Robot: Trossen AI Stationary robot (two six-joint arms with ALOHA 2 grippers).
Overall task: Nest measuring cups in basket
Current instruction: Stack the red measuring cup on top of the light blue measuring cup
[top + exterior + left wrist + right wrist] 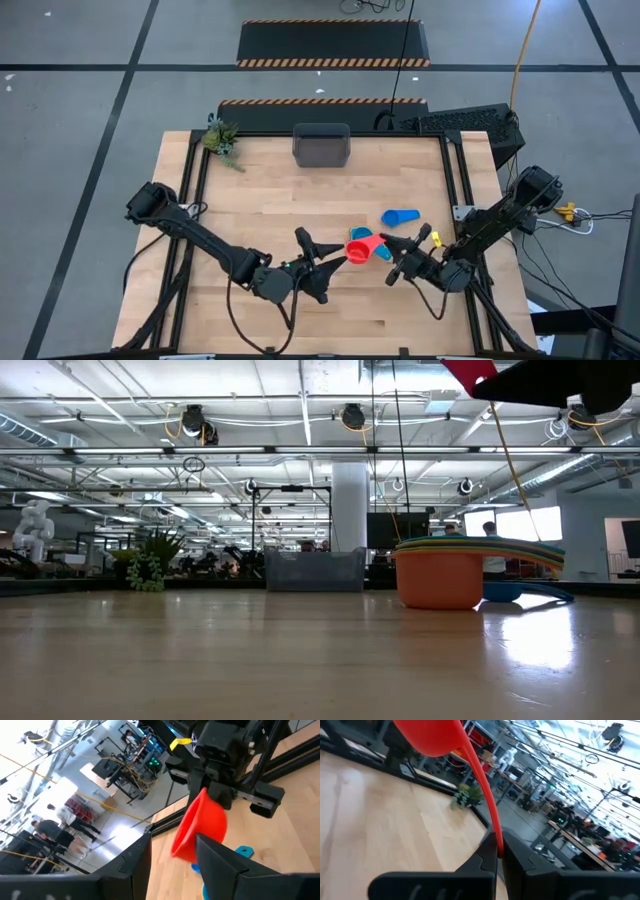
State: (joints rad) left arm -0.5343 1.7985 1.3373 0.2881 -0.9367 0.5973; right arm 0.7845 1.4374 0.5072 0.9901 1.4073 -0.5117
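Pinching the red cup [437, 737] by its flat handle, my right gripper [496, 851] holds it aloft, fingers pressed tight. Left gripper [172, 852] faces the bowl, fingers spread, probably for a handover. Nested stack [440, 572] sits on the table, well apart from the basket [321, 146].

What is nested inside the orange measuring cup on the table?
The orange cup holds a stack: yellow, green and blue rims and handles show above it. The bowls are hidden, so the count is unclear.

A red measuring cup [363, 247] hangs tilted above the table's right half; a blue one [401, 216] lies nearby; the grey basket [321, 145] sits mid far edge, seemingly empty.
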